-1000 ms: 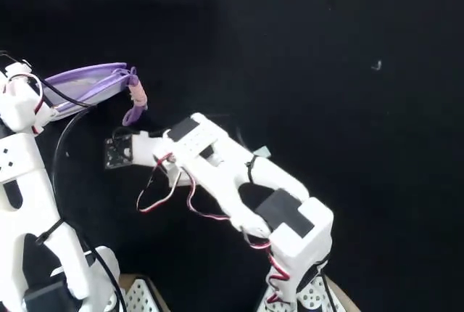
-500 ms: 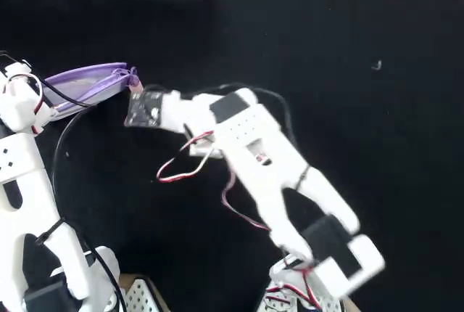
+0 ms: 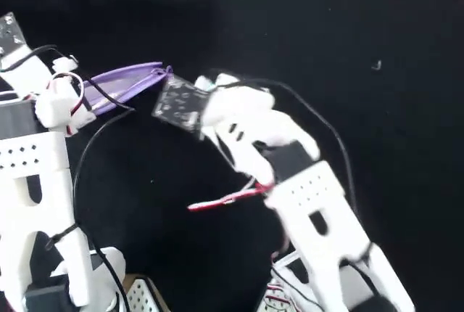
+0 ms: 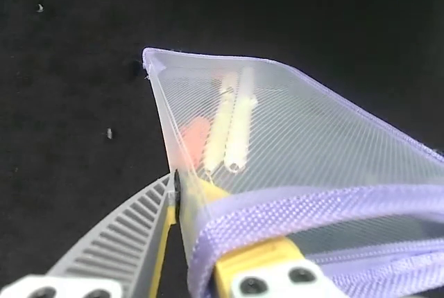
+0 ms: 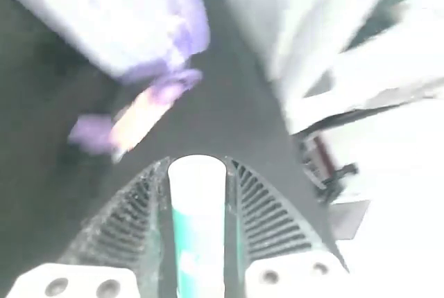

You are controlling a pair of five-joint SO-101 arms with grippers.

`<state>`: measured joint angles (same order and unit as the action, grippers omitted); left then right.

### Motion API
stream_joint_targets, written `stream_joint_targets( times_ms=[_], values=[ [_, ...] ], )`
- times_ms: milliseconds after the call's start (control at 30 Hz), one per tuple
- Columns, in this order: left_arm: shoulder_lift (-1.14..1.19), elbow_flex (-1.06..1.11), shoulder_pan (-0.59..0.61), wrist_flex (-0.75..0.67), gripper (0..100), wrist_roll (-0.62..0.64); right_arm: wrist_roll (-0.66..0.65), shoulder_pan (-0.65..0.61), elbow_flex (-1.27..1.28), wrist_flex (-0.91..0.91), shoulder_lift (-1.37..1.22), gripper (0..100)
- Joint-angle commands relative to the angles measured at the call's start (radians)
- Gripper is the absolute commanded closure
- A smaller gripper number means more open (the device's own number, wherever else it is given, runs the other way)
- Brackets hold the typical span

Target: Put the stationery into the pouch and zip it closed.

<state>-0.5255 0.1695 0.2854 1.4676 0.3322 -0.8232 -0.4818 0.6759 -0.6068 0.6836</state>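
Clamping the pouch (image 4: 312, 145), left end effector (image 4: 182, 187), pale pens (image 4: 232, 125) inside, right end effector (image 5: 198, 168) pinching white tube (image 5: 198, 204)

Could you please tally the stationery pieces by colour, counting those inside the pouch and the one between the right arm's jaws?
Pale yellow sticks in the pouch: 2
Pink-orange piece in the pouch: 1
White-and-teal stick held by the right gripper: 1
Total: 4
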Motion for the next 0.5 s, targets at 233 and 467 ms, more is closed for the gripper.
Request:
stream_joint_targets(
  times_ms=[233, 467],
  values=[
    [-0.018, -0.157, -0.124, 0.061, 97, 0.009, 0.101, 0.037, 0.013, 0.264, 0.2, 98.5],
    [-0.021, -0.156, -0.216, 0.063, 97, -0.041, 0.439, 0.037, 0.019, 0.485, 0.263, 98.7]
  ],
)
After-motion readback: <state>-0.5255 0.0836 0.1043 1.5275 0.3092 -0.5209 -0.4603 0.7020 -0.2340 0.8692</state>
